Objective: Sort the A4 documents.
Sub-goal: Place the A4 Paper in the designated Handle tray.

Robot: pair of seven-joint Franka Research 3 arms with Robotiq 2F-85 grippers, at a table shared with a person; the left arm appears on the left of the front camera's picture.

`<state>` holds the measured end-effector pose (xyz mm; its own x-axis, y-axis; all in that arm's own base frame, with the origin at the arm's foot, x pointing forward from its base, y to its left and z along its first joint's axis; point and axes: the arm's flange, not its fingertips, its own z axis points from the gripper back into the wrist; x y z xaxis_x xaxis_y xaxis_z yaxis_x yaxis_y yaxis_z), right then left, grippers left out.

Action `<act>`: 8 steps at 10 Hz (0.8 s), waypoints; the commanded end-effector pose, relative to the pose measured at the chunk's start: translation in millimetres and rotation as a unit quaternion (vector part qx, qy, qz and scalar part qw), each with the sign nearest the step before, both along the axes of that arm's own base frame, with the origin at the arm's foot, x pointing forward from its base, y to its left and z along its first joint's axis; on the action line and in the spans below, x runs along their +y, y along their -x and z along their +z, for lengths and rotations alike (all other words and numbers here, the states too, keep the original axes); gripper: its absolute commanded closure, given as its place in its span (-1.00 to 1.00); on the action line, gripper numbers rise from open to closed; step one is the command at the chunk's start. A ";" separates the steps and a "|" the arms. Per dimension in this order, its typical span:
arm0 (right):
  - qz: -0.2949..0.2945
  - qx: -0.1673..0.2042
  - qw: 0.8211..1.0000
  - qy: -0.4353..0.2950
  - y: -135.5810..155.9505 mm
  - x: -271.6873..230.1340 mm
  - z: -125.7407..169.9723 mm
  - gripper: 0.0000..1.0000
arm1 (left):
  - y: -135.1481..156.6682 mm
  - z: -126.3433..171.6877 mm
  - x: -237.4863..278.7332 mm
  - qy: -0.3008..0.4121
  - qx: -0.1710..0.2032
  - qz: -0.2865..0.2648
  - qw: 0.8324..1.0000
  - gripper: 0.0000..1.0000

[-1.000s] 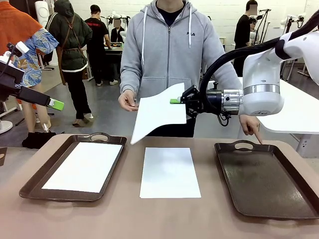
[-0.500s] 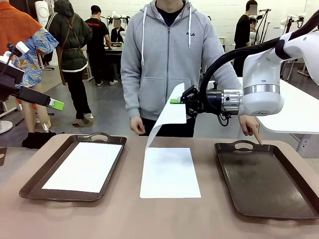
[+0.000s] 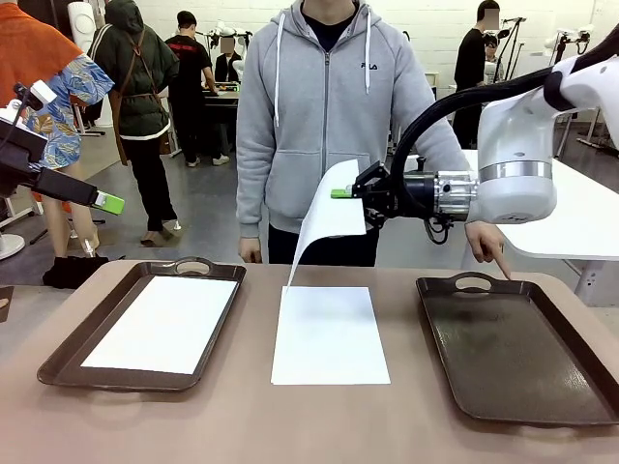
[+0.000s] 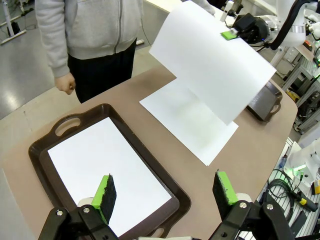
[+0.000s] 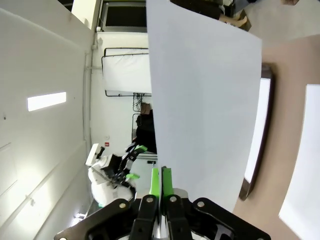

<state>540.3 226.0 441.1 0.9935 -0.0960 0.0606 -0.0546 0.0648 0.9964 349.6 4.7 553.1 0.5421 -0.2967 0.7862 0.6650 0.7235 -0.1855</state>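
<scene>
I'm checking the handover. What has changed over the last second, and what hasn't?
The person's hand let go of the raised A4 sheet and dropped to the person's side. The sheet swung down and now hangs from the right gripper, still shut on its edge. Unchanged: the person's other hand pointing at the empty right tray, the middle sheet, the left tray with its sheet, the open left gripper.

Sheet (image 3: 329, 333) on table (image 3: 290, 425) between left tray (image 3: 58, 360) and right tray (image 3: 522, 358).
</scene>
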 end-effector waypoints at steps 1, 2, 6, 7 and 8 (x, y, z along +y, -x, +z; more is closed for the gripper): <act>0.010 0.027 1.000 0.006 22.1 -30.9 9.3 0.98 | -0.1 -0.1 -0.1 0.000 -0.002 0.000 1.000 -1.00; 0.024 0.053 0.998 -0.005 29.0 -46.4 12.7 0.98 | -0.1 -0.1 -0.1 0.000 -0.002 0.000 1.000 -1.00; 0.106 0.098 0.989 -0.027 58.8 -125.0 15.3 0.98 | -0.1 -0.1 -0.1 0.000 -0.002 0.000 1.000 -1.00; 0.113 0.086 0.990 -0.021 67.1 -142.2 15.9 0.98 | -0.1 -0.1 -0.1 0.000 -0.002 0.000 1.000 -1.00; 0.103 0.067 0.992 -0.001 75.7 -161.4 13.6 0.98 | -0.1 -0.1 -0.1 0.000 -0.002 0.000 1.000 -1.00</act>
